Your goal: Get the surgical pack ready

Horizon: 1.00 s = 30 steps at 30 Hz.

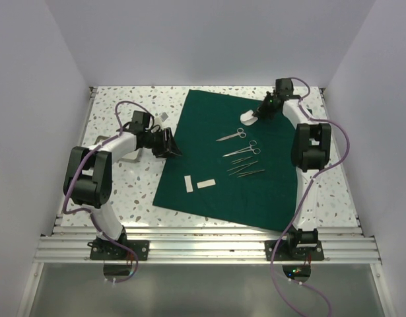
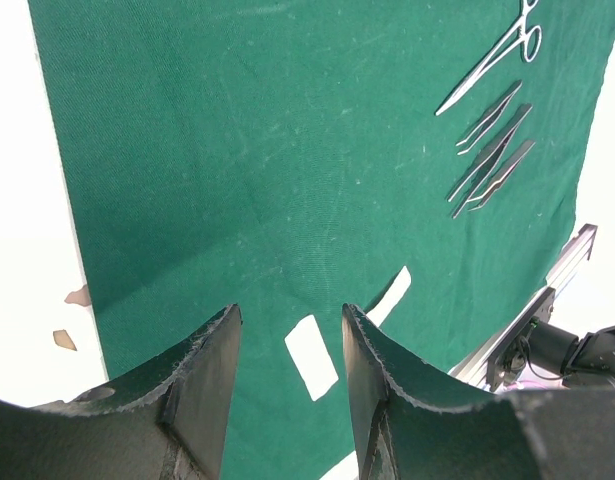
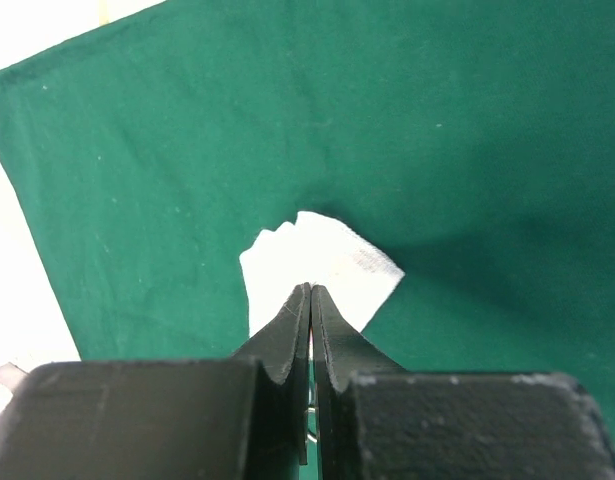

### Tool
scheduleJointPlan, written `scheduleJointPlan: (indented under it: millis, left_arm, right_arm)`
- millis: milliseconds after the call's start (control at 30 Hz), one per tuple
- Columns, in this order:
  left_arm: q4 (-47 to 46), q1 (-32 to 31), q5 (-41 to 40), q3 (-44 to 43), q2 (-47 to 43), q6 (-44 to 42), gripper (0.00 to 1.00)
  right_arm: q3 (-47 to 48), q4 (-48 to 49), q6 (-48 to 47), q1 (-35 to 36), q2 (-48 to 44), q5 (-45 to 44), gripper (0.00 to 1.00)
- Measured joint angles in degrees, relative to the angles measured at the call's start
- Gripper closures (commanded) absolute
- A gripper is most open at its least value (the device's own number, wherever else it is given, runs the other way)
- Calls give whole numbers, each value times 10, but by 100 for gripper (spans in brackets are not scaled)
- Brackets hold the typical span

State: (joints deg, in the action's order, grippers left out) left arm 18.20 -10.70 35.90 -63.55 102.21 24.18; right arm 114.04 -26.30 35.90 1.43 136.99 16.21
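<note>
The dark green drape (image 1: pixel 209 152) lies spread flat on the table. On it are scissors (image 1: pixel 231 135), a second ringed instrument (image 1: pixel 242 148), several thin forceps (image 1: pixel 245 168) and two white gauze strips (image 1: pixel 189 183). My right gripper (image 1: pixel 259 113) is at the drape's far part, shut on a folded white gauze piece (image 3: pixel 327 260) at its right edge. My left gripper (image 1: pixel 171 145) is open and empty, low over the drape's left edge. In the left wrist view a gauze strip (image 2: pixel 312 355) shows between its fingers (image 2: pixel 212 370), further off. I cannot make out the metal tray.
A grey flat thing (image 1: pixel 127 157) shows partly under the left arm; I cannot tell what it is. A small pale scrap (image 1: pixel 161 117) lies on the speckled table (image 1: pixel 117 105) left of the drape. White walls stand on three sides. An aluminium rail (image 1: pixel 203 247) runs along the near edge.
</note>
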Motion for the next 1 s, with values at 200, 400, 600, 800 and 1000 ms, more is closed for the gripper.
scheduleJointPlan:
  millis: [200,400,600,800,1000]
  left_arm:
    - [2,0,0,0,0,0,51]
    - [2,0,0,0,0,0,51]
    - [2,0,0,0,0,0,51]
    - [2,0,2,0,0,0,51]
    - [1,0,5,0,0,0,51]
  right_arm:
    - [9,-6,-8,-9,5,0,100]
    - [12,-17,-14,-13,8,-1,95]
    - [38,-32,-19,-13,31,-2,68]
    - [43,-61,-33,-13,31,-20,61]
    - [31,-87,-42,-10,5,-34,55]
